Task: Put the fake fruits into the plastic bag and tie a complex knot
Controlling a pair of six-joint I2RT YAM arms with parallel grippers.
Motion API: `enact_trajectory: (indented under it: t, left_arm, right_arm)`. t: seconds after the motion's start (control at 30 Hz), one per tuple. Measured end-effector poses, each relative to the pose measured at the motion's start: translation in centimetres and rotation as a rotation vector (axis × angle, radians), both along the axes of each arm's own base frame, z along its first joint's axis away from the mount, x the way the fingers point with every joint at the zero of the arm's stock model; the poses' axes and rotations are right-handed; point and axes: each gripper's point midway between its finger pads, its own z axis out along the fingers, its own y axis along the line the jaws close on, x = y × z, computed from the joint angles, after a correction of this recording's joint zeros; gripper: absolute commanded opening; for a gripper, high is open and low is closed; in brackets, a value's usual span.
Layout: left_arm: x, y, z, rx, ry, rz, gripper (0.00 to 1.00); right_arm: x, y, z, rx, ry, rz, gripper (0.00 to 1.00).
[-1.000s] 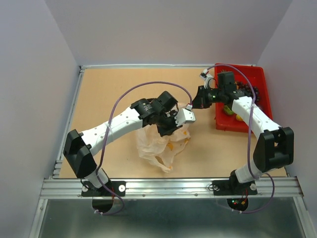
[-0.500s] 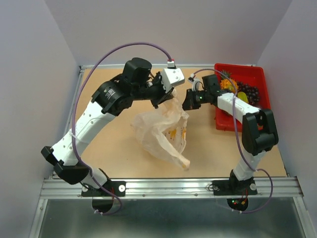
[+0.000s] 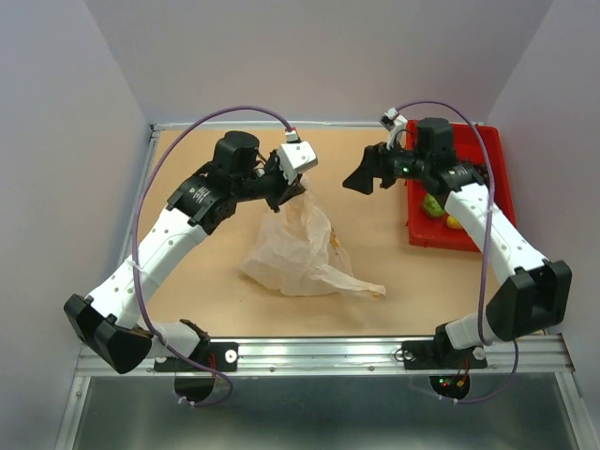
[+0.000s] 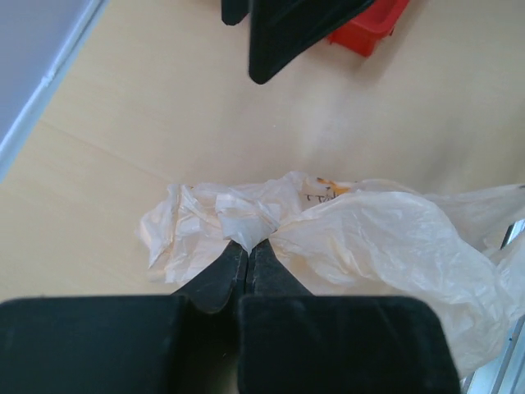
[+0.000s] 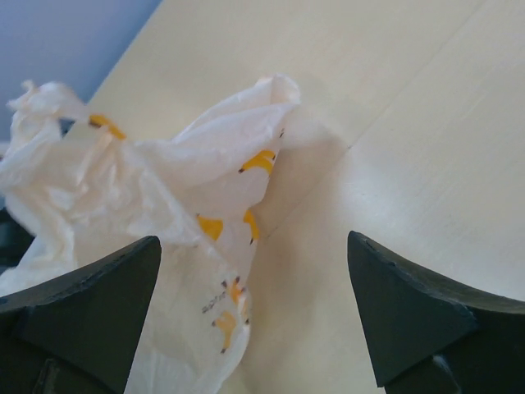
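The left gripper [image 4: 248,245] has its two fingers pressed tight together, pinching a small bunched fold at the top of the plastic bag [image 4: 373,238]. From above, that left gripper [image 3: 287,185] holds the fold up off the table [image 3: 394,272]. The rest of the plastic bag [image 3: 292,246] drapes down and toward the near edge in a crumpled, whitish heap. One thin flap trails off to the right along the wood. Orange printed marks show through the film, and I cannot make out any fruit inside it. The left arm reaches in a long arc from its base at the near left corner, with a purple cable looping over it. Across a short gap of bare table hangs the right gripper [image 3: 360,179], its fingers spread wide with nothing between them, pointing toward the raised fold but not touching it. In its own wrist view the right gripper [image 5: 253,240] frames the plastic bag [image 5: 156,189], which fills the left half of that view with tabletop on the right. Behind the right wrist sits the red tray [image 3: 492,150] at the far right of the table. The fake fruits [image 3: 434,204] lie in it, a green piece and a yellow one peeking out beside the white forearm. The arm hides the rest of the tray's contents.
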Motion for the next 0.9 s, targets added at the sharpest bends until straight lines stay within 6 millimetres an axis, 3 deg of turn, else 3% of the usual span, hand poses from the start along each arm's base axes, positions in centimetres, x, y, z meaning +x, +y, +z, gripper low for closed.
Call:
enact_trajectory:
  t: [0.1, 0.17, 0.37, 0.53, 0.57, 0.6, 0.63, 0.67, 0.7, 0.77, 0.9]
  left_arm:
    - [-0.3, -0.2, 1.8, -0.064, -0.049, -0.033, 0.0]
    - [-0.6, -0.2, 3.1, -0.107, -0.083, -0.058, 0.0]
    - [-2.1, -0.1, 6.0, -0.2, -0.165, -0.132, 0.0]
    - [-2.7, -0.4, 6.9, -0.252, -0.183, -0.176, 0.0]
    - [-2.8, -0.4, 6.8, -0.258, -0.18, -0.182, 0.0]
    - [-2.9, -0.3, 6.6, -0.263, -0.177, -0.184, 0.0]
    - [-3.0, -0.3, 6.5, -0.266, -0.175, -0.186, 0.01]
    - [-3.1, -0.3, 6.3, -0.27, -0.171, -0.184, 0.01]
    - [-3.1, -0.2, 6.0, -0.273, -0.162, -0.176, 0.08]
    - [-2.4, 0.4, 5.8, -0.287, -0.15, -0.133, 0.22]
    - [0.2, 3.6, 6.0, -0.319, -0.124, 0.026, 0.25]
  right_arm:
    - [-2.6, -0.3, 1.3, 0.021, -0.037, 0.05, 1.0]
    - [-4.3, -0.4, 0.8, 0.025, -0.03, 0.085, 1.0]
    - [-6.3, 0.7, -3.9, -0.004, 0.062, 0.161, 1.0]
    - [-7.6, 3.0, -5.1, -0.017, 0.059, 0.235, 0.96]
    - [-7.6, 3.5, -5.0, -0.017, 0.046, 0.245, 0.88]
    - [-7.7, 4.1, -4.9, -0.016, 0.027, 0.259, 0.74]
    - [-7.6, 4.6, -4.9, -0.014, 0.014, 0.265, 0.34]
    - [-7.6, 4.9, -5.0, -0.016, 0.007, 0.274, 0.16]
    - [-7.5, 5.2, -5.3, -0.018, 0.007, 0.274, 0.02]
    - [-7.0, 5.3, -5.7, -0.027, 0.026, 0.242, 0.0]
    - [-5.9, 4.6, -5.6, -0.049, 0.025, 0.149, 0.0]
